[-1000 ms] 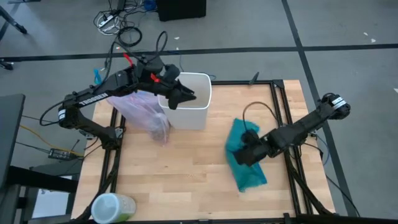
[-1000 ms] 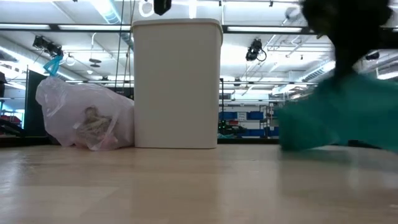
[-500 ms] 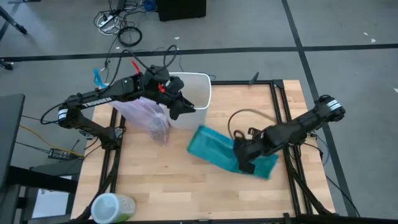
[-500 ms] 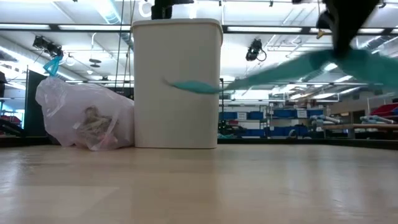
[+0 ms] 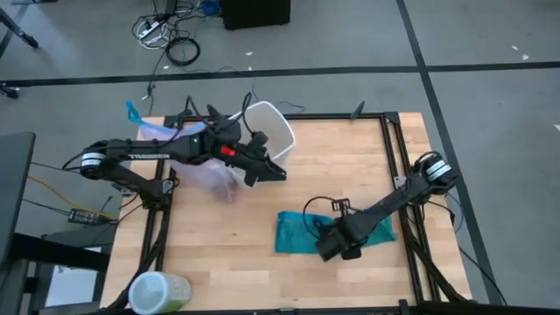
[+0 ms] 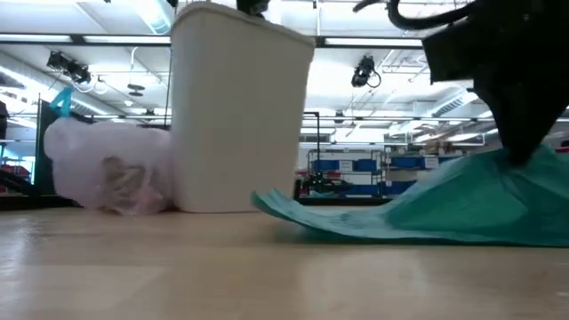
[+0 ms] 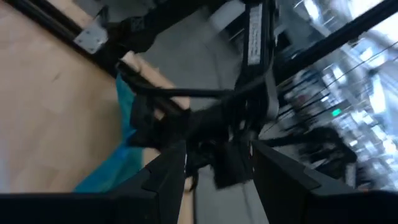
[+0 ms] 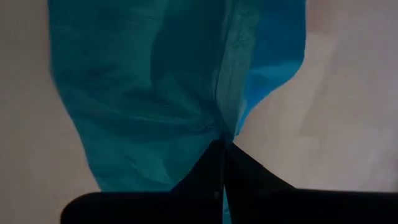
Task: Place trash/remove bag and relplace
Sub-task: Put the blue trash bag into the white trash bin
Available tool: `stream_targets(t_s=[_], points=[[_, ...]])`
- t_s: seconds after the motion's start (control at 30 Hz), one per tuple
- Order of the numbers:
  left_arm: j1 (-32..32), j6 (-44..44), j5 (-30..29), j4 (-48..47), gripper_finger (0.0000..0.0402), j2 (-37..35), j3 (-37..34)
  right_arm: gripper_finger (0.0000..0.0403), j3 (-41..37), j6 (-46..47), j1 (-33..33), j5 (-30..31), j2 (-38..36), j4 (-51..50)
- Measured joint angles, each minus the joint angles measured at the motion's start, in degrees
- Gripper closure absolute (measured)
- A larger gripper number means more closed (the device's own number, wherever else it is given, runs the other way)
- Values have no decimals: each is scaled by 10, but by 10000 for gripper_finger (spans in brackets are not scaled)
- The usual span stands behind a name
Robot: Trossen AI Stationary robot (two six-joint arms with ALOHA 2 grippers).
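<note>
Bag (image 5: pixel 206 162), pale pink-lavender with a blue band at its rim, lies at the far left of the desk (image 5: pixel 262 254) in the high view, partly under the left arm and touching the white bin (image 5: pixel 271 136), which tilts. The left hand (image 5: pixel 273 171) sits at the bin's near wall, its fingers apart in the air past that wall. The right hand (image 5: pixel 337 245) is low on the near right part of the desk, pinched shut on the teal-green bag (image 5: pixel 302 232) spread flat there.

From the low view, the pink bag (image 6: pixel 102 169) rests on the desk left of the tilted bin (image 6: pixel 236 116), crumpled trash (image 6: pixel 120 173) showing through it. The teal bag (image 6: pixel 444 209) drapes down from the right hand.

The left wrist view shows the left fingers (image 7: pixel 165 180) parted.

The right wrist view shows closed fingertips (image 8: pixel 214 165) gripping a fold of the teal bag (image 8: pixel 143 93).
</note>
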Motion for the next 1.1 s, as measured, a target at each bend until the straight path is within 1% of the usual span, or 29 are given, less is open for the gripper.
stream_targets(t_s=[0.1,0.17,0.27,0.4,0.5,0.57,0.63,0.67,0.73,0.8,0.93,0.97,1.03,1.07,1.1], points=[[-2,-18,21,27,216,1,-9,403,35,-23,23,49,22,-55],[-2,-25,46,56,216,4,-10,403,48,-28,36,77,24,-78],[-2,-23,86,113,225,3,17,403,51,-12,43,75,16,-78],[3,-16,90,170,240,0,52,403,51,37,43,63,10,-78],[26,-8,89,156,244,2,81,403,51,61,43,61,10,-74],[41,32,80,125,245,-8,102,403,51,75,44,61,10,-65],[56,90,45,72,248,-17,131,403,51,86,45,62,10,-52],[65,129,22,26,253,-19,148,403,51,88,45,62,10,-46],[85,205,-41,-80,271,-21,189,403,51,92,45,61,10,-32],[104,278,-135,-203,300,-19,239,403,51,92,45,61,12,-18],[126,354,-371,-421,381,-22,336,403,51,93,45,61,12,-3],[128,367,-435,-469,390,-22,355,403,51,93,45,62,12,-2],[130,373,-567,-563,394,-21,386,403,51,93,45,63,12,-1],[131,372,-619,-606,395,-21,397,403,51,93,45,63,12,1],[134,358,-659,-651,396,-21,404,403,51,93,45,66,12,3]])
